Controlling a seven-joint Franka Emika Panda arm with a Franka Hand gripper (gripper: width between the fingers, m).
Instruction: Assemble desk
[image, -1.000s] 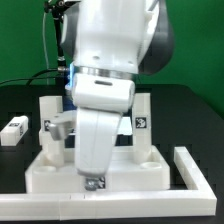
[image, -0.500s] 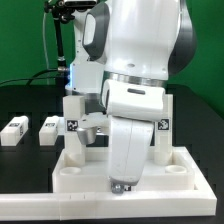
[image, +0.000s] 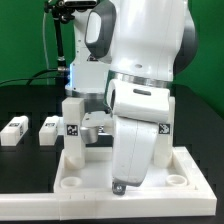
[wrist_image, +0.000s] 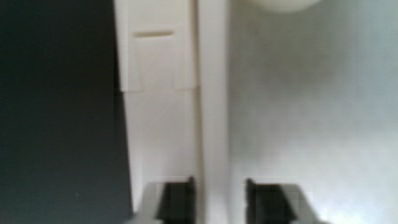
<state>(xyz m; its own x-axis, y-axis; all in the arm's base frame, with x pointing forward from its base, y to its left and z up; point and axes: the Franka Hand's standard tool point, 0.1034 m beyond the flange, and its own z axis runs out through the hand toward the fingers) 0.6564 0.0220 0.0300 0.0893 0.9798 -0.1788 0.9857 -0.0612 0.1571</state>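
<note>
Desk (image: 88, 176) slid to exterior view's right | gripper (image: 120, 186) clamps its rim

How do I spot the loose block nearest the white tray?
Find the big white tray under the robot arm. At the exterior view's left, two small blocks lie on the black table: the near block, closest to the tray, is yours, not the outer block.

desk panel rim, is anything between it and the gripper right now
Nothing visible stands between them. In the wrist view the gripper has one finger on each side of the desk panel rim, with only the rim in the gap.
</note>
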